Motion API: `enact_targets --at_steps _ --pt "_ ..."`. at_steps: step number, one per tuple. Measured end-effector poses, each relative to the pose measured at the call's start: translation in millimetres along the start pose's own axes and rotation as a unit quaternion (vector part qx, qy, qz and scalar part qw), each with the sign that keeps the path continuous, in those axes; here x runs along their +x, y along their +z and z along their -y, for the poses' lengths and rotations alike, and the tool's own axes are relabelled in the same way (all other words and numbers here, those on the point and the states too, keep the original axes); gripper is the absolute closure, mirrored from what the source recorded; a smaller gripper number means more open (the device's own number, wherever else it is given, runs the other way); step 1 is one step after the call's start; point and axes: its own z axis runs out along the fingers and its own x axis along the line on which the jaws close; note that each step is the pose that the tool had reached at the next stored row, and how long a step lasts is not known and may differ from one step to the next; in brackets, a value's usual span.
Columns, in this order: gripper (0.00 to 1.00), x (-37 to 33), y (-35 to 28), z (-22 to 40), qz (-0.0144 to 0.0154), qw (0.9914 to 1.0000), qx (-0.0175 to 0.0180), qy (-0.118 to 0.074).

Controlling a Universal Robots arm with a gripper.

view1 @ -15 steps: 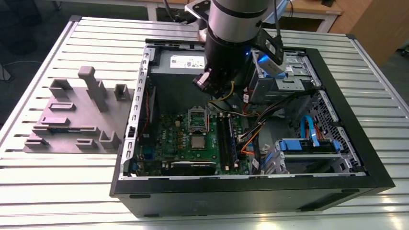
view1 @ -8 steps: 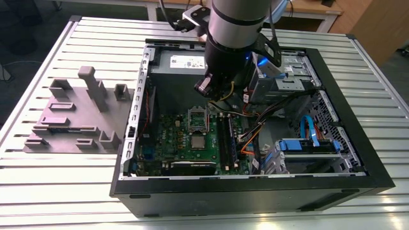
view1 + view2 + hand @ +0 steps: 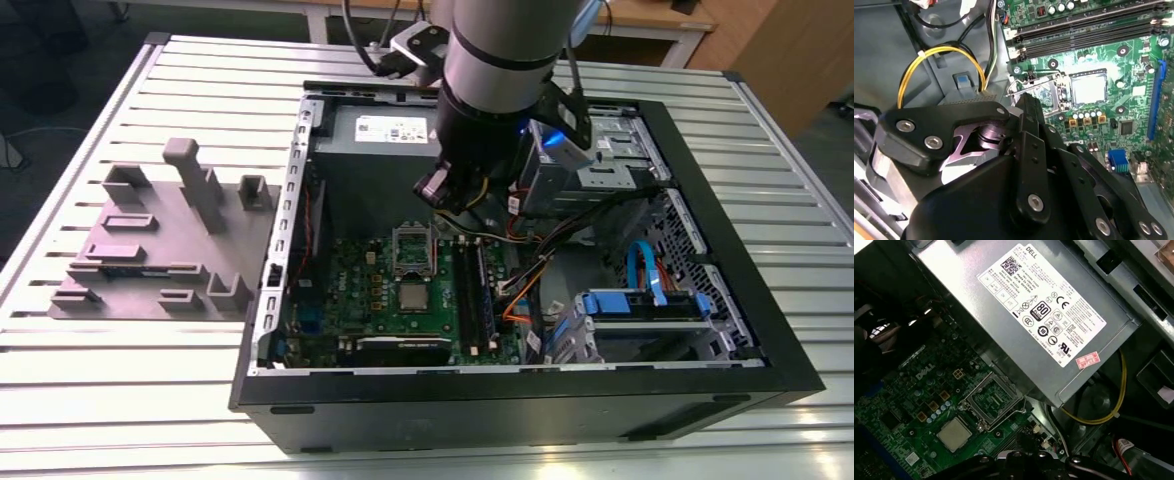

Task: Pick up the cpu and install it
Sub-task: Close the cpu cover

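Black linkage plates of my gripper (image 3: 1026, 107) crowd the second wrist view, with the tip ending over the hinged socket frame (image 3: 1041, 92). It is clenched, and it grips nothing. Just beyond the tip, on the green motherboard (image 3: 1114, 75), the cpu (image 3: 1088, 89) lies flat with its silvery top up. A yellow cable (image 3: 936, 55) loops beside the gripper body.

From the first wrist view I see the gripper (image 3: 1026, 452) at the picture's edge, again clenched. The empty socket frame (image 3: 993, 401) sits just ahead of it, and the cpu (image 3: 954, 434) rests on the board right beside that frame, apart from the gripper. Farther out is the grey power supply (image 3: 1024, 315) with its white label.

On the exterior view my arm (image 3: 507, 90) reaches into the open computer case (image 3: 534, 400). The gripper (image 3: 447, 195) hangs above the socket frame (image 3: 414, 250), and the cpu (image 3: 415, 296) lies below it on the board. Outside the case a grey fixture block (image 3: 147, 240) sits on the slatted table (image 3: 120, 400).
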Motion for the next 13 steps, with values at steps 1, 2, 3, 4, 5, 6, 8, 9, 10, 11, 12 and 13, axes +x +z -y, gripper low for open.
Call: enact_targets --at_steps 1,2,3,4,5,6,8,9,10,11,12,13 --pt "0.89 0.2 1.7 0.2 0.0 1.0 0.0 0.0" --pt "0.89 0.4 3.5 0.4 0.0 1.0 -0.0001 0.0" --pt "0.89 0.5 5.3 0.7 0.0 1.0 -0.0001 0.0" --pt "0.89 0.7 7.2 0.9 0.0 1.0 -0.0001 0.0" --pt "0.89 0.9 8.9 1.1 0.0 1.0 -0.0001 0.0" --pt "0.89 1.0 10.7 1.4 0.0 1.0 -0.0001 0.0" --pt "0.89 0.9 14.0 2.2 0.0001 1.0 -0.0002 0.0" --pt "0.89 0.8 15.6 2.6 0.0001 1.0 -0.0003 -0.001" --pt "0.89 0.7 17.1 3.1 -0.0002 1.0 -0.0005 -0.003" --pt "0.89 0.6 18.8 3.5 -0.0007 0.99997 -0.001 -0.008" --pt "0.89 0.7 20.3 3.8 -0.0014 0.9999 -0.0016 -0.014" --pt "0.89 0.8 21.6 4.0 -0.0022 0.99979 -0.0022 -0.02"
